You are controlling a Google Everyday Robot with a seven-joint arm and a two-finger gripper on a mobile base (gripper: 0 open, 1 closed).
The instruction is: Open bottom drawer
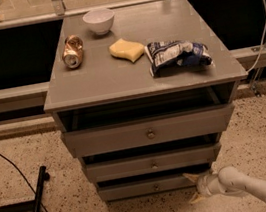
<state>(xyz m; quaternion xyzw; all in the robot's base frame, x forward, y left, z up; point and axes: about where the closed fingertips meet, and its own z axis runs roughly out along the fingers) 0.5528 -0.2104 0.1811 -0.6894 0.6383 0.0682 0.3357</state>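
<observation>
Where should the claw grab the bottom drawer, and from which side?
Grip the small round knob centred on the front of the bottom drawer, coming straight from the front; the slim panel is otherwise flat. The claw sits by its right end.

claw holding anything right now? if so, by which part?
Nothing is held. The claw sits open at the right end of the bottom drawer, well to the right of its knob.

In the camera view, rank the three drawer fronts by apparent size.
top drawer
middle drawer
bottom drawer
Lower ones sit farther from the camera, so margins are unsure. The gripper is by the bottom drawer's right end.
</observation>
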